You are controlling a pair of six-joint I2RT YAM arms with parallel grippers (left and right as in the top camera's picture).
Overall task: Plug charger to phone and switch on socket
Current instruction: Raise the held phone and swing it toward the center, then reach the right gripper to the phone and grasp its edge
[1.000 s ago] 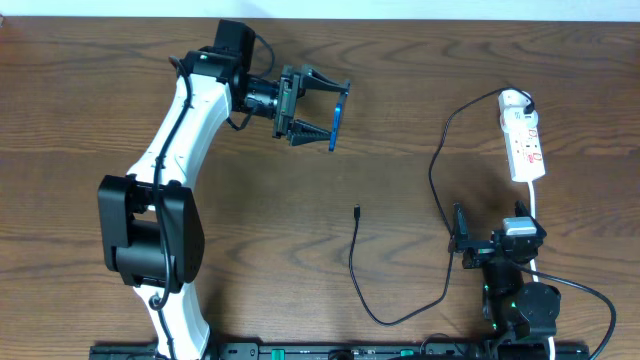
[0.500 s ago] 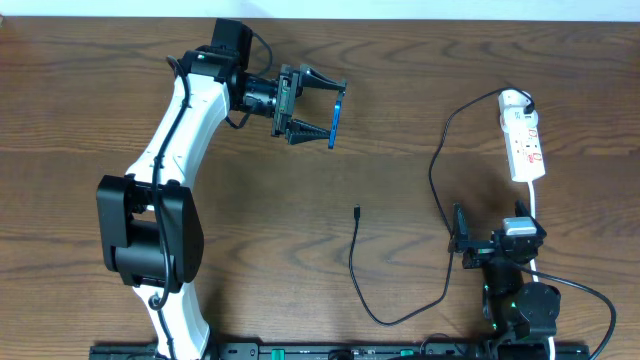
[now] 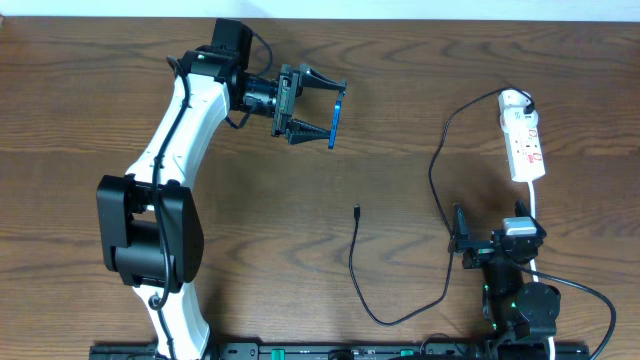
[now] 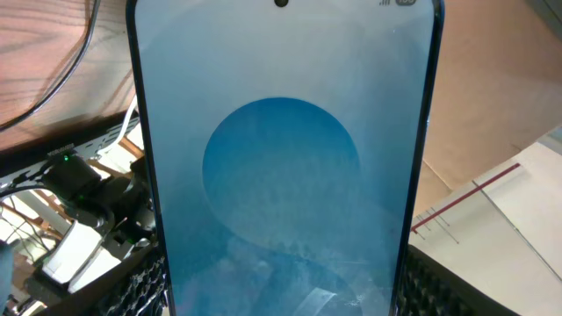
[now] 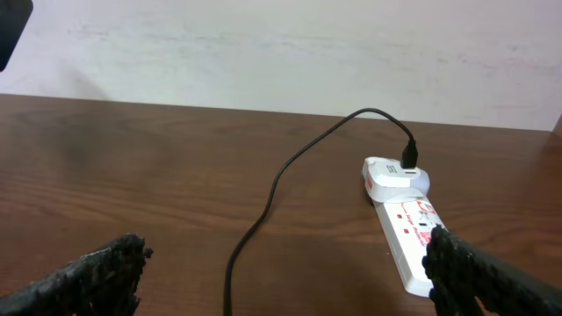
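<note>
Step, judged: presenting phone (image 4: pixel 281 175) for plugging | phone clamped in left gripper (image 3: pixel 337 113), far centre-left | right gripper (image 5: pixel 285 268) near right, jaws apart, empty | charger plug (image 3: pixel 356 211) loose mid-table | socket (image 3: pixel 524 140) far right | next: right gripper must grasp plug, align it to phone.

Bare table (image 3: pixel 300 190) around loose end of charger (image 3: pixel 356 211)

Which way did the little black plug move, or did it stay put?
No, it stayed put. The plug lies just as far from the socket, on the same side, as a second ago.
</note>
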